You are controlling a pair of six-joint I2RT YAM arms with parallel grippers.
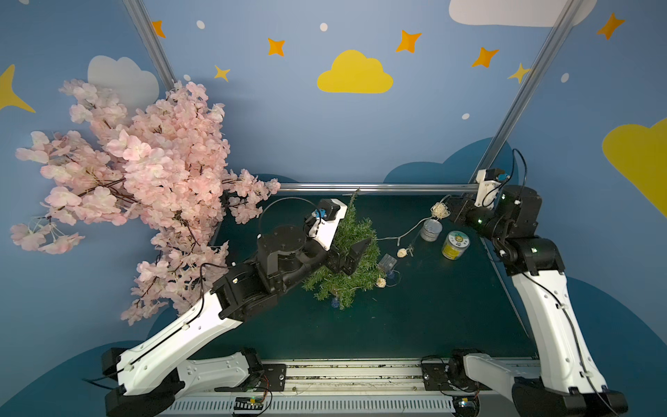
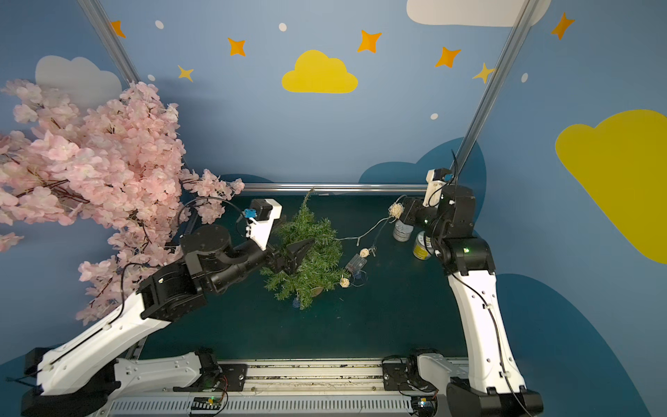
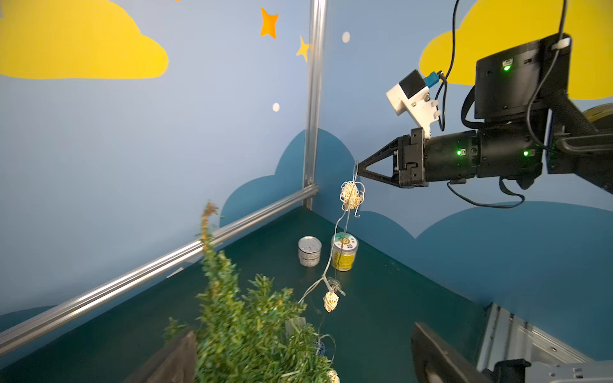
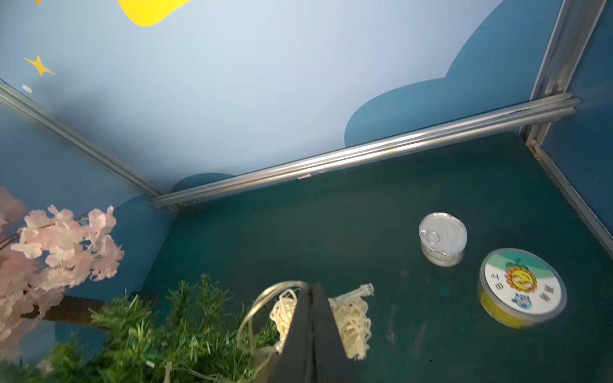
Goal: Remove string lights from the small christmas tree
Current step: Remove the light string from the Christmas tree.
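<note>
R hand (image 3: 358, 169) pinching string lights (image 3: 351, 196) wire aloft; L hand (image 1: 355, 257) open, straddling tree (image 1: 355, 225).

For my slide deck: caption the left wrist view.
Right gripper holds the string lights aloft, wire trailing to the small christmas tree.

Large pink blossom tree (image 1: 137, 180) leaning in over the left side of the dark green surface (image 1: 415, 317). Near the far right corner, upright and just beside each other: silver pull-tab can (image 4: 442, 238), yellow tub (image 4: 522, 287) with cartoon-printed lid. Behind, blue wall (image 1: 288, 126) painted with clouds and stars.
</note>
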